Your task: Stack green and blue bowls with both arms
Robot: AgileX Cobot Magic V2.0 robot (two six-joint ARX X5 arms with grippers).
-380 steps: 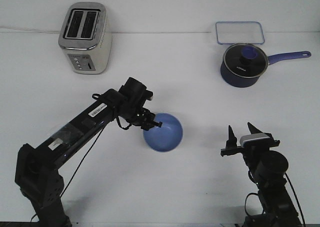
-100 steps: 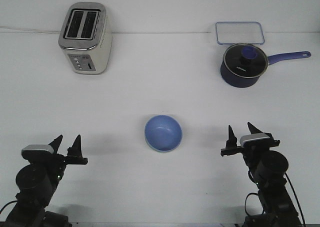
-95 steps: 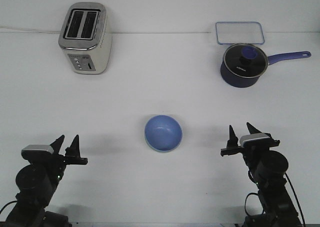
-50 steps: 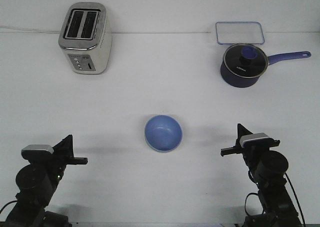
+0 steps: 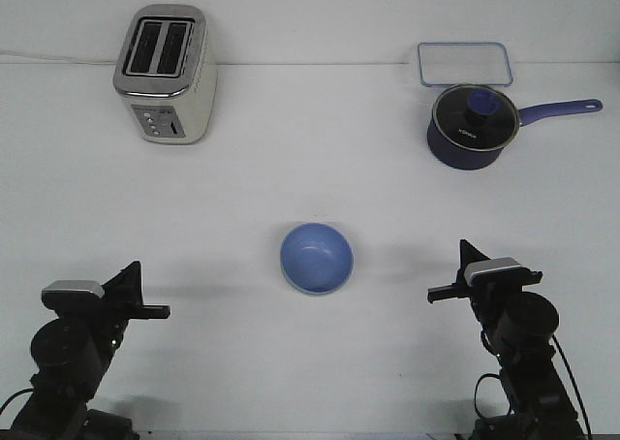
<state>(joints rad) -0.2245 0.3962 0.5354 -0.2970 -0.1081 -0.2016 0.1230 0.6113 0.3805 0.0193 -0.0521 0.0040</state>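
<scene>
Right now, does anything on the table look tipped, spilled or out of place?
Nothing stands out. The blue bowl sits upright and level mid-table, a thin pale rim showing under its near edge. The toaster, the lidded pan and the clear lid stand squarely at the back. Both hands, left and right, are shut and empty.

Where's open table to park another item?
Bare table between toaster and saucepan, and either side of the blue bowl. Crowded: back right, where the saucepan sits against the clear container.
</scene>
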